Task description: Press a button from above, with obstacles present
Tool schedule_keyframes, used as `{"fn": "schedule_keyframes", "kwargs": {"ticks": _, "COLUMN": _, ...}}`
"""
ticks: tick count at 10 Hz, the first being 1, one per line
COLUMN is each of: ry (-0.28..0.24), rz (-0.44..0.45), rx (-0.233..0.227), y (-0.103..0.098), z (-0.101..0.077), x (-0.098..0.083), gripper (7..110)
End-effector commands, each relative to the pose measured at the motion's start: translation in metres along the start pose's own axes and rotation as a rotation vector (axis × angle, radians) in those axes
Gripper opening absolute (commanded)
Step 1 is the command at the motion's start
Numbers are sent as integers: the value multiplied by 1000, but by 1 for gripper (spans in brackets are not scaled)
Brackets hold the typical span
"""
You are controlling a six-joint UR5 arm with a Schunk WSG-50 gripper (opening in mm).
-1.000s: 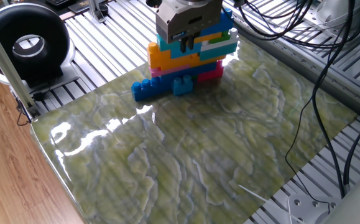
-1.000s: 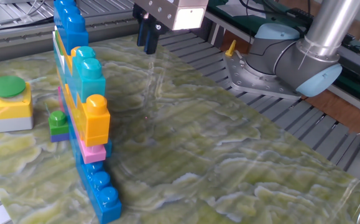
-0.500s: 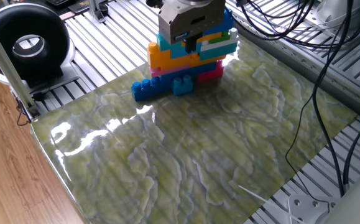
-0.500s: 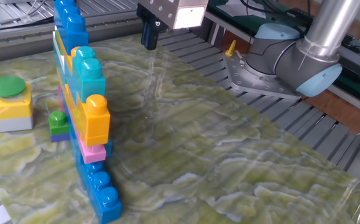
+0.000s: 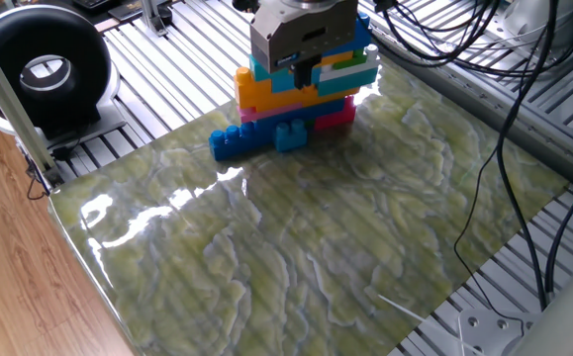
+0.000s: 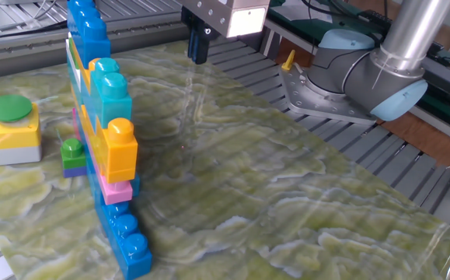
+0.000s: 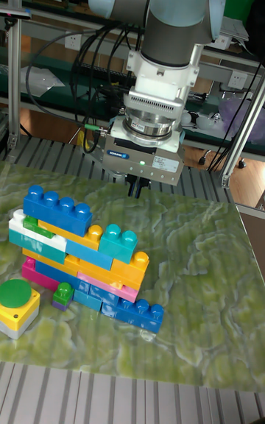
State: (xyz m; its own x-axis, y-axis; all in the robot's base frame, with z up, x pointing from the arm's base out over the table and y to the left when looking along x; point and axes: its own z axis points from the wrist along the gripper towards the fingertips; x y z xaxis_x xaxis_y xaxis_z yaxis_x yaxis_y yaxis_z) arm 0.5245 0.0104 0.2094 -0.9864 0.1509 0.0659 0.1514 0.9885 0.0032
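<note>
The button (image 6: pixel 8 108) is a green cap on a yellow and grey box, standing left of the obstacles (image 6: pixel 104 132), a stacked wall of orange, blue, cyan and pink studded bricks on a low blue row. My gripper (image 6: pixel 198 53) hangs in the air on the wall's other side, well right of the button. It is shut with nothing held. In one fixed view the gripper (image 5: pixel 303 69) overlaps the obstacles (image 5: pixel 306 89) and the button is hidden. The tall fixed view has the gripper (image 7: pixel 138 188) behind the obstacles (image 7: pixel 81 255) and the button (image 7: pixel 16 296) at the lower left.
A small green-on-purple brick (image 6: pixel 72 155) stands between button and wall. The green marbled mat (image 5: pixel 316 227) covers the table. A black round device (image 5: pixel 44 69) sits off the mat's far left, cables (image 5: pixel 509 148) hang at the right, and the arm's base (image 6: pixel 341 70) is behind.
In the other fixed view my gripper has slid a little to the right, away from the wall, and its two fingers now line up as one dark shape. Bricks and button have not moved.
</note>
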Motion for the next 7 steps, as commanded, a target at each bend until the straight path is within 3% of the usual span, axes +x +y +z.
{"fn": "schedule_keyframes", "kwargs": {"ticks": 1, "ry": 40, "rz": -5, "rx": -8, "y": 2, "z": -1, "x": 10, "gripper": 7}}
{"fn": "schedule_keyframes", "kwargs": {"ticks": 7, "ry": 59, "rz": 13, "rx": -18, "y": 5, "z": -2, "x": 15, "gripper": 7}}
